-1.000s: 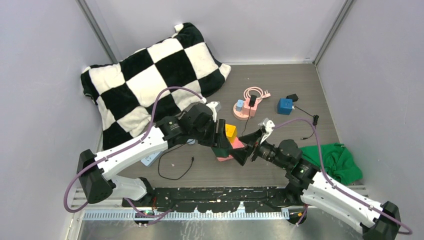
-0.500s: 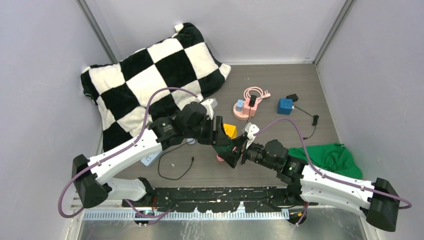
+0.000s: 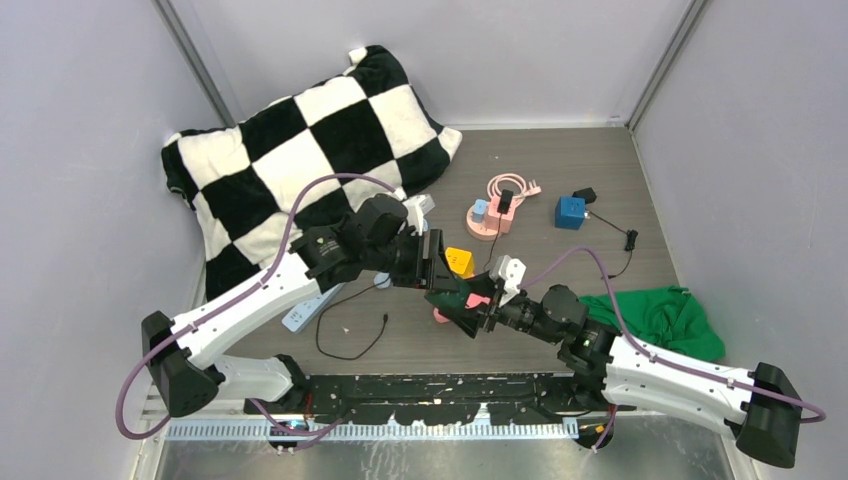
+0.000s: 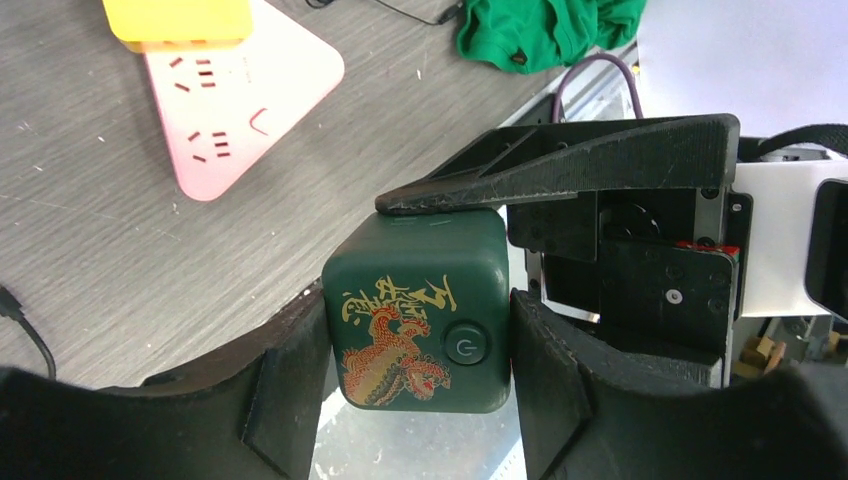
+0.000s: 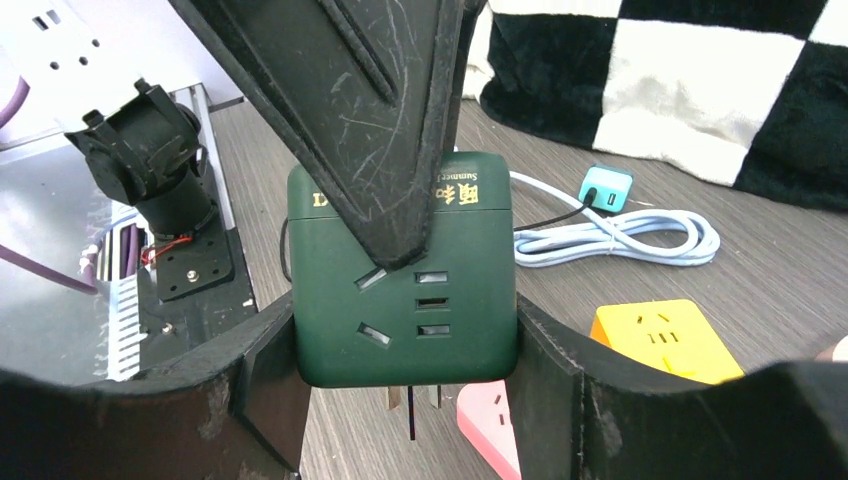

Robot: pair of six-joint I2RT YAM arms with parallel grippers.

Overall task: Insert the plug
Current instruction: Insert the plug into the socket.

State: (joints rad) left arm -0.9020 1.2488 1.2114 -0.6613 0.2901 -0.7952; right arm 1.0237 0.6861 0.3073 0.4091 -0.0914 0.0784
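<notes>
A dark green cube plug (image 4: 418, 325) with a gold and red dragon and a power button is held above the table. My left gripper (image 4: 418, 400) is shut on its sides. My right gripper (image 5: 405, 400) is shut on the same green cube (image 5: 405, 300), whose metal prongs point down at the table. In the top view the two grippers meet at the cube (image 3: 455, 297), just above the pink triangular power strip (image 3: 437, 316). That strip shows in the left wrist view (image 4: 240, 90) and under the prongs in the right wrist view (image 5: 485, 425).
A yellow socket cube (image 3: 459, 261) sits beside the pink strip. A checkered pillow (image 3: 300, 150) lies at the back left, a green cloth (image 3: 665, 320) at the right. A blue cube (image 3: 570, 212), a round pink socket (image 3: 487, 218), a white strip (image 3: 300, 315) and a black cable (image 3: 350, 340) lie around.
My right arm has moved slightly left, closing its gripper on the green cube in my left gripper. My left arm has shifted slightly left.
</notes>
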